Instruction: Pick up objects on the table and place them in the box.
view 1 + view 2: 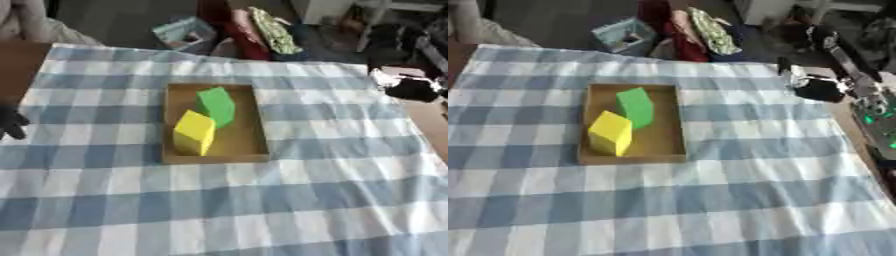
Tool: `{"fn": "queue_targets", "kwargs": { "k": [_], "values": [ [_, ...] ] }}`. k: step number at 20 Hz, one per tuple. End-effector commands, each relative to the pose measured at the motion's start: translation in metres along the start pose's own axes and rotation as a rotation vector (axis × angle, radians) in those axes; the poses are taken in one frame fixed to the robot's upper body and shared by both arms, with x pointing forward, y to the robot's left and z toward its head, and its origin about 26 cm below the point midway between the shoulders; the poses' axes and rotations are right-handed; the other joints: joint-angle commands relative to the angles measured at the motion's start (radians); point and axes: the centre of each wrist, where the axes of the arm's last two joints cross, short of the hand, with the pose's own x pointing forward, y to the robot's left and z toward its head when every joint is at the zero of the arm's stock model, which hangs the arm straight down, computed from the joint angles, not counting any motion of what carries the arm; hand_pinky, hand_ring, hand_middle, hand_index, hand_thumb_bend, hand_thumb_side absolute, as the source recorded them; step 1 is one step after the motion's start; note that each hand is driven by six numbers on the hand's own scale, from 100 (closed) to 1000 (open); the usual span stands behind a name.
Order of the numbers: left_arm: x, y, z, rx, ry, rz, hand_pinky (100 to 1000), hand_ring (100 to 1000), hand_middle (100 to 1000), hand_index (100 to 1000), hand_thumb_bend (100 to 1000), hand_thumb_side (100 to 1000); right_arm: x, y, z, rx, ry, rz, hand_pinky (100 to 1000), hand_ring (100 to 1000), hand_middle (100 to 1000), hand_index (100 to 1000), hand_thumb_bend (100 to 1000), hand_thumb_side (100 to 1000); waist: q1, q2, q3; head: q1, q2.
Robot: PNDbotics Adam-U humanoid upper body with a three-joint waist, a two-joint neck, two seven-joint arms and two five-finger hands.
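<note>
Left hand (10,122): visible only as a dark shape at the left edge of the left eye view, mostly cut off; finger position not determinable. Absent from the right eye view.

Right hand (815,87): blurred black and white mass at the far right edge of the table, arm (852,65) leading away to the upper right. Fingers open or closed: not determinable. Nothing visibly held.

Box (667,150): shallow, brown, open-topped, placed left of table centre. Contents: green block (635,107) toward the far side, yellow block (611,132) toward the near side, the two touching or nearly so; exact contact hard to judge. Both blocks standing inside the box walls.

Tablecloth (737,200): blue and white check, covering the table, slightly wrinkled. Bare brown table edge (17,65) exposed at far left.

Room beyond the far edge: dark floor, pale blue container (627,36), red and patterned fabric items (702,30), all blurred; details not legible.
</note>
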Motion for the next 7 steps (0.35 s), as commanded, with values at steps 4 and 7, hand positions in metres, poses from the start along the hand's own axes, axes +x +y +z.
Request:
{"fn": "queue_targets", "kwargs": {
  "k": [4, 7],
  "values": [
    [0.000, 0.003, 0.006, 0.040, 0.016, -0.014, 673, 528, 510, 700, 100, 649, 0.027, -0.012, 0.005, -0.091, -0.055, -0.101, 805, 800, 725, 866, 100, 438, 0.011, -0.014, -0.009, 0.028, 0.023],
    [-0.005, 0.000, 0.011, 0.053, 0.034, 0.002, 674, 528, 511, 699, 100, 689, 0.033, -0.006, 0.011, -0.102, -0.058, -0.143, 804, 797, 720, 863, 100, 481, 0.014, -0.014, -0.013, 0.040, 0.030]
  ]
}}
